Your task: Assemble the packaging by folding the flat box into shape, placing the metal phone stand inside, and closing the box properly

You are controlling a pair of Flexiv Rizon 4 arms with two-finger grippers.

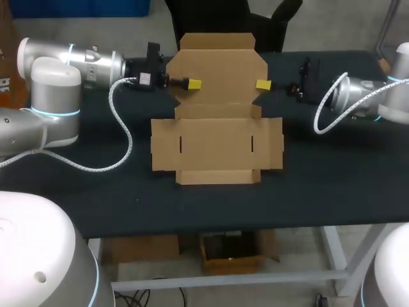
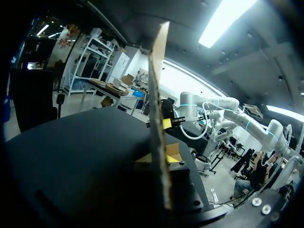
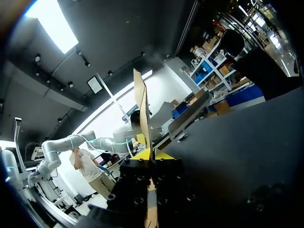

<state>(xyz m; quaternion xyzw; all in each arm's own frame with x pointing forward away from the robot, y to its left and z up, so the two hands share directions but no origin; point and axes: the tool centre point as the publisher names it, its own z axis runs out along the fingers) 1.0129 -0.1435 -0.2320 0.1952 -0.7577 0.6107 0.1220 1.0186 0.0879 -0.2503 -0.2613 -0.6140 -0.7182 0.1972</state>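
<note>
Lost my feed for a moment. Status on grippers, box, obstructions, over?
Left gripper and right gripper both shut on the rear flap of the box. Rest of box flat, unfolded. Phone stand not in sight. Nothing in the way.

no text, number or sign can be read anywhere. a small white label (image 1: 144,78) sits on the black body of the left tool (image 1: 193,84), its print too small to make out. the flat box (image 1: 217,137) shows plain brown card.

box (image 1: 216,144) | brown cardboard, unfolded | front flat on table (image 1: 332,166) | rear panel raised
</note>
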